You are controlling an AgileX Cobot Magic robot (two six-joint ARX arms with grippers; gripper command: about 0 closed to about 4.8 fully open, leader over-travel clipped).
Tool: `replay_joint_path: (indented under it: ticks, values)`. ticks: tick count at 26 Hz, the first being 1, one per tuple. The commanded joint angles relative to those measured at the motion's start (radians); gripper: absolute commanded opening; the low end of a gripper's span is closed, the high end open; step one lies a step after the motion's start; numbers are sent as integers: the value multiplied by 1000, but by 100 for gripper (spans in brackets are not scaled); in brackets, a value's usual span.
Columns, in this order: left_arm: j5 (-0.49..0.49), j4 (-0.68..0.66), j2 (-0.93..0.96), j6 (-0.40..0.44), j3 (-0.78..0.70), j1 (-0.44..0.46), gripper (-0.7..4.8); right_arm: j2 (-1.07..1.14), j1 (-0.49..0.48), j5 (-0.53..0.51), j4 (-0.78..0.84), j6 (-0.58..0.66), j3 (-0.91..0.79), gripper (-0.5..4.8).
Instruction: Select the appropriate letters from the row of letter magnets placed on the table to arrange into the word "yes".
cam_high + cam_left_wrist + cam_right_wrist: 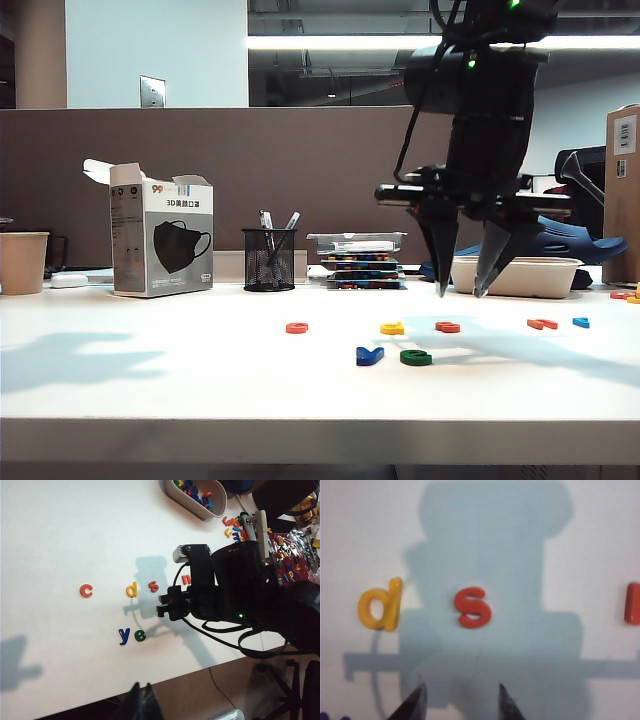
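step: "y" and "e" already paired at the near side of the surface; red "s" not yet picked, my read is that's next
right gripper: hanging above the "s", jaws parted, nothing between them; fingertips straddle a gap wider than the letter
left gripper: only dark tips at frame edge, near the front edge, well off the letters; clenched shut
approach: drop straight down, centre on the "s", clamp across its narrow width; keep clear of yellow "d" just beside it
place: set it right of "e", same baseline, small gap
risk: thin flat part on a slick top, tips may skate it sideways
materials: glossy moulded plastic letters, rounded edges; surface white, smooth, matte
rest: orange-red "c" stays in the row
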Motion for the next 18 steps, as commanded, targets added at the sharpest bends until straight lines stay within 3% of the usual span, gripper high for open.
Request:
replay_joint_path:
  ticks: [1,10,18]
  values:
    - [-3,13,-4,4,3,-2,-5,26,-10,5,51,-86,12,246]
    - [-2,13,-4,4,3,-2,-5,118,-36,-3,87,-245,60,244]
    - [-3,13,-4,4,3,-2,-5,134,-35,-8,115,-250,61,244]
